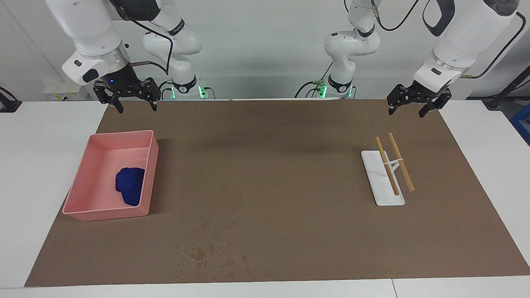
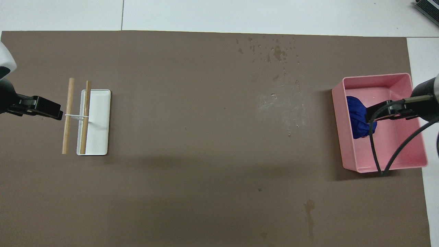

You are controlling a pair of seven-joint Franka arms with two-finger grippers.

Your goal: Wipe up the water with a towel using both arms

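Observation:
The blue towel [image 1: 129, 185] [image 2: 356, 116] lies bunched inside a pink tray [image 1: 120, 136] [image 2: 377, 77] at the right arm's end of the table. Water [image 1: 198, 252] [image 2: 277, 51] shows as scattered dark specks on the brown mat, farther from the robots than the tray. A faint streak [image 2: 308, 207] marks the mat nearer to the robots. My right gripper [image 1: 136, 108] [image 2: 380, 111] hangs open, high above the tray area, touching nothing. My left gripper [image 1: 405, 112] [image 2: 51, 110] waits open in the air near the white rack, holding nothing.
A white flat rack [image 1: 381, 182] [image 2: 99, 120] with two wooden sticks [image 1: 401, 161] stands toward the left arm's end. The brown mat [image 1: 269, 165] covers most of the white table. A black cable [image 2: 374, 151] trails from the right wrist over the tray.

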